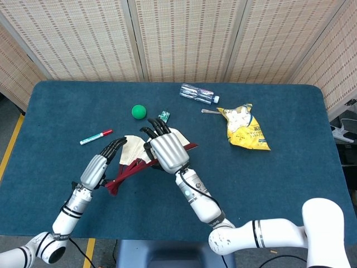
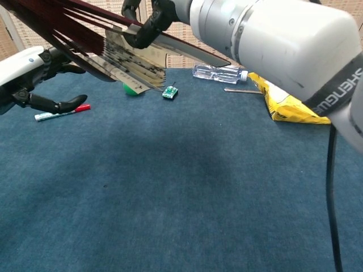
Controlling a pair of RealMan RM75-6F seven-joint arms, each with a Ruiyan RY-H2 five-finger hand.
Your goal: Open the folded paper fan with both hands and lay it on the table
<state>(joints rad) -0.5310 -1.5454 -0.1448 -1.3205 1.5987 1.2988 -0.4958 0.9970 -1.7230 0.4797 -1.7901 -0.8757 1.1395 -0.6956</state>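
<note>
The paper fan (image 1: 131,151) has dark red ribs and cream paper and is partly spread. It is held up off the blue table (image 1: 290,178). My right hand (image 1: 166,152) grips it near the middle of the ribs, and the rib ends (image 1: 118,183) point down to the left. In the chest view the fan (image 2: 127,59) fills the upper left, with my right hand (image 2: 148,17) wrapped over its top. My left hand (image 1: 101,163) reaches the fan's left edge with its fingers (image 1: 115,145) stretched out. In the chest view the left hand (image 2: 25,71) sits beside the ribs with its thumb spread below and nothing gripped.
A green ball (image 1: 139,111), a small green item (image 1: 164,116) and a red-capped marker (image 1: 96,136) lie beyond the fan. A plastic bottle (image 1: 198,94), a metal utensil (image 1: 209,111) and a yellow snack bag (image 1: 245,127) lie at the back right.
</note>
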